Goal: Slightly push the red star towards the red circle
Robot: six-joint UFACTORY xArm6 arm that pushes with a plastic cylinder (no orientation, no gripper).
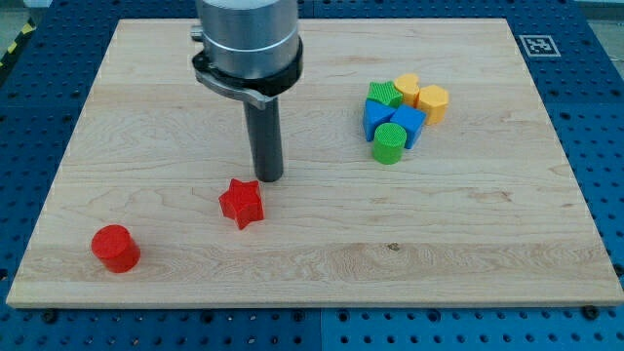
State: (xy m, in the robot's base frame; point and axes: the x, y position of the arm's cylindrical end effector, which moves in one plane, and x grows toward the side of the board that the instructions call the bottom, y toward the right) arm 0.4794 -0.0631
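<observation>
The red star lies on the wooden board at the lower left of centre. The red circle, a short cylinder, stands near the board's bottom left corner, well apart from the star, to its left and a little lower. My tip rests on the board just above and to the right of the star, very close to its upper right point. Whether it touches the star I cannot tell.
A cluster of blocks sits at the upper right: a green star, two yellow blocks, two blue blocks and a green cylinder. The wooden board ends on a blue perforated table.
</observation>
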